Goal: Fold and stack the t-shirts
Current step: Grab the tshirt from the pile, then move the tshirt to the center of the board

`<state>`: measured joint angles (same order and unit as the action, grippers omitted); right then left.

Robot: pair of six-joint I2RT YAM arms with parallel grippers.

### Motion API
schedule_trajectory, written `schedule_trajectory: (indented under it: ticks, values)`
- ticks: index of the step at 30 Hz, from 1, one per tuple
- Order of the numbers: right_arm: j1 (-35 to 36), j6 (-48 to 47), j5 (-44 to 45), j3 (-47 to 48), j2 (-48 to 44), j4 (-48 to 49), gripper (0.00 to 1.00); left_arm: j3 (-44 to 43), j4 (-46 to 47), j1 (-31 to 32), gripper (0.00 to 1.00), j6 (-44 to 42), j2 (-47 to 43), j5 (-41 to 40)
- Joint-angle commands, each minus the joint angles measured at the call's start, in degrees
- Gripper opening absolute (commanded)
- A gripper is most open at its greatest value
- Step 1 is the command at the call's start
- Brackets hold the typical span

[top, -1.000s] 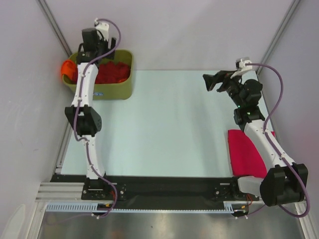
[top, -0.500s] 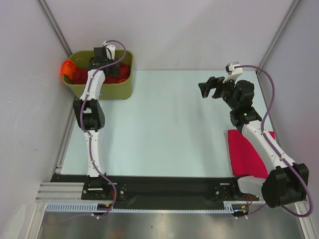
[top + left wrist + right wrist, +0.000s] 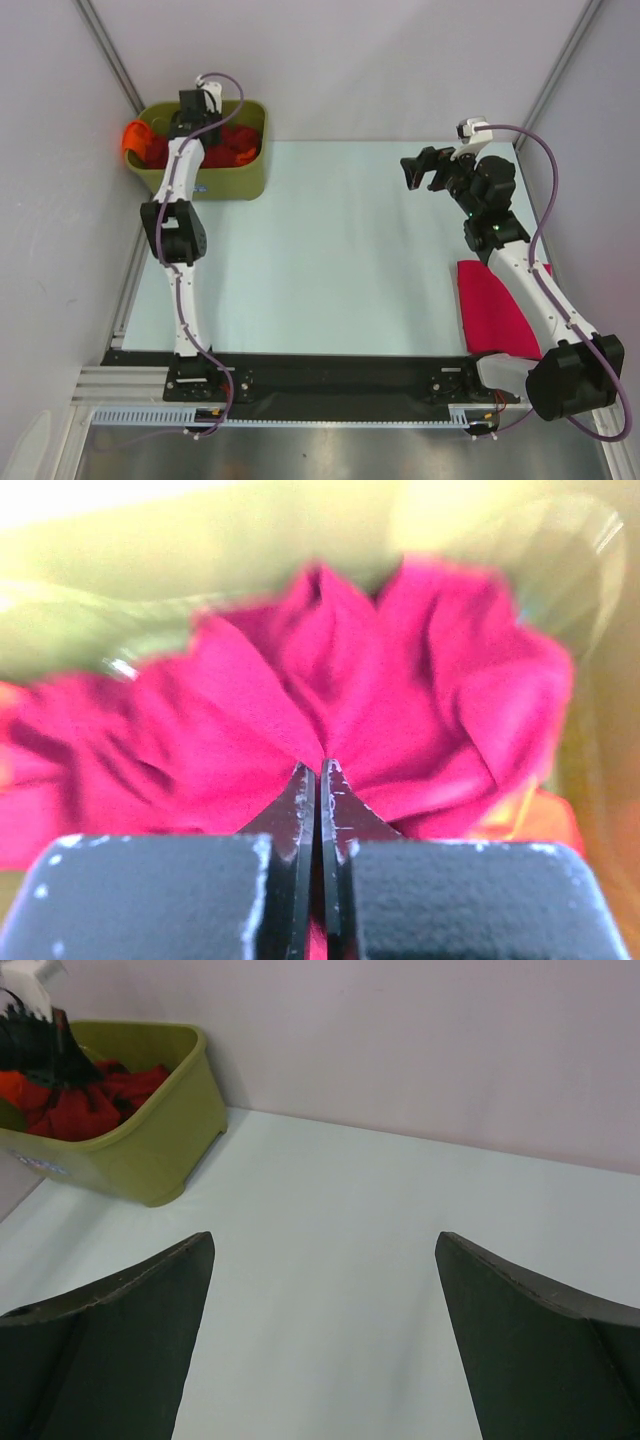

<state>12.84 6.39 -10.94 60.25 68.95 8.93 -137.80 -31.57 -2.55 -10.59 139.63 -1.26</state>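
Dark red t-shirt [image 3: 228,145] lies crumpled in the olive tub [image 3: 238,185] at the upper left of the top view, right at the tips of the left pincer [image 3: 321,770]. Its jaws are pressed together with the cloth's folds gathered to them, so it appears pinched. The right pincer [image 3: 322,1238] hangs spread wide and empty over the table [image 3: 330,250] at the upper right, well apart from the tub, so the left arm is far nearer; bunched up, the shirt shows no clear long axis.

I log an olive-green tub [image 3: 234,182] at the far-left corner of the pale table [image 3: 330,260], close beside the plain back wall [image 3: 380,60].
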Motion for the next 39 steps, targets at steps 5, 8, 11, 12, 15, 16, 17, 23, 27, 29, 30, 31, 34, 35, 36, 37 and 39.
schedule_trajectory:
  ticks: [5, 8, 11, 12, 15, 16, 17, 23, 27, 29, 30, 31, 34, 35, 36, 37, 39]
  values:
    - [0.9, 0.7, -0.8, 1.2, -2.0, 4.9, 1.0, -5.9, 10.0, 0.1, 0.0, 1.5, -21.9, 4.9]
    - [1.2, 1.7, -1.7, 0.8, -1.7, 7.6, 1.0, -8.5, 7.8, 0.9, 0.0, 1.1, -26.7, 6.9]
    - [1.6, 3.7, -3.0, 1.0, -1.1, 9.9, 1.0, -11.3, 4.8, 2.1, 0.0, 0.0, -32.7, 10.6]
    - [1.7, 4.8, -3.6, 1.1, -1.0, 10.7, 1.0, -12.2, 3.9, 4.7, 0.0, -0.7, -35.7, 11.4]
    - [2.8, 6.0, -5.6, 1.3, -0.8, 13.0, 1.0, -16.9, 0.2, 9.6, 0.0, -3.8, -40.5, 12.8]
    - [3.1, 6.0, -6.0, 1.4, -0.9, 13.4, 1.0, -17.9, -0.8, 11.1, 0.0, -4.3, -41.4, 13.2]
    - [3.3, 6.0, -6.7, 1.5, -0.8, 13.7, 1.0, -20.0, -1.8, 12.5, 0.0, -4.4, -42.2, 14.3]
    - [4.1, 6.7, -8.6, 2.0, -1.5, 13.9, 1.0, -17.4, -10.0, 21.2, 0.0, 0.8, -45.8, 20.3]
    - [4.1, 4.2, -8.7, 2.2, -3.0, 10.1, 1.0, -5.9, -10.3, 21.6, 0.0, 5.0, -46.6, 25.3]
    - [4.0, 1.7, -8.0, 2.1, -4.2, 5.5, 1.0, 1.3, -9.8, 21.6, 0.0, 5.5, -46.0, 26.8]
    - [4.0, 0.9, -7.4, 2.1, -4.4, 3.7, 1.0, 3.7, -9.6, 21.6, 0.0, 5.3, -45.7, 27.5]
    - [4.1, 0.1, -6.8, 2.2, -4.7, -0.1, 1.0, 8.2, -9.1, 21.6, 0.0, 5.1, -45.2, 28.7]
    - [4.0, -1.0, -4.4, 1.8, -4.5, -5.2, 1.0, 16.0, -7.2, 21.6, 0.0, 2.8, -43.0, 30.3]
    - [4.1, -1.1, -2.9, 1.3, -4.1, -7.5, 0.99, 21.9, -6.2, 21.6, 0.0, 1.8, -41.7, 30.6]
    - [4.2, -0.6, -2.2, 0.9, -3.7, -8.3, 0.98, 24.9, -5.2, 21.6, 0.0, -0.5, -41.1, 30.6]
    - [4.2, -0.2, -1.5, 0.8, -3.3, -10.9, 0.97, 30.0, -2.8, 21.5, 0.0, -1.1, -40.3, 30.8]
    - [4.6, 0.1, 0.0, 1.2, -1.3, -13.1, 0.94, 33.3, -0.1, 21.3, 0.0, -3.9, -37.0, 31.1]
